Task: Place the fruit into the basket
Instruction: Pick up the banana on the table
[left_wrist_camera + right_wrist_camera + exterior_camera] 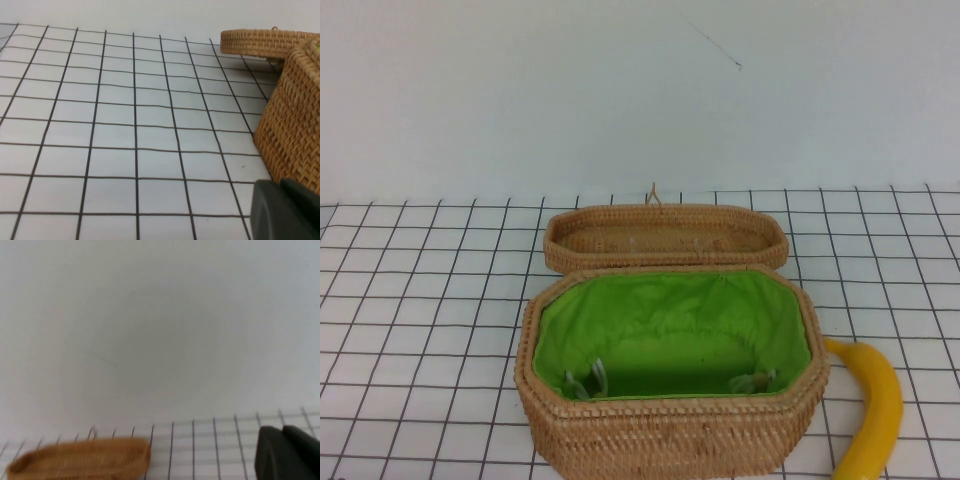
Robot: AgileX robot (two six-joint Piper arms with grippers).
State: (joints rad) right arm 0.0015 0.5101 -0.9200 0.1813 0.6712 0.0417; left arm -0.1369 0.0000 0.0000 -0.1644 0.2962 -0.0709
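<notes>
The yellow banana (878, 405) lies on the gridded table just right of the basket, its lower end cut off by the picture's edge. The deep wicker basket (670, 430) with green lining stands open and empty at front centre; its wall also shows in the left wrist view (295, 115). Neither gripper shows in the high view. My left gripper (281, 186) sits low over the table beside the basket's left wall, fingers together and empty. My right gripper (282, 432) is raised, fingers together and empty, facing the back wall; the banana is out of its view.
The shallow unlined wicker lid (665, 235) lies right behind the basket; it also shows in the left wrist view (260, 41) and in the right wrist view (80, 460). A white gridded table (420, 300) spreads left of the basket. A plain pale wall stands behind.
</notes>
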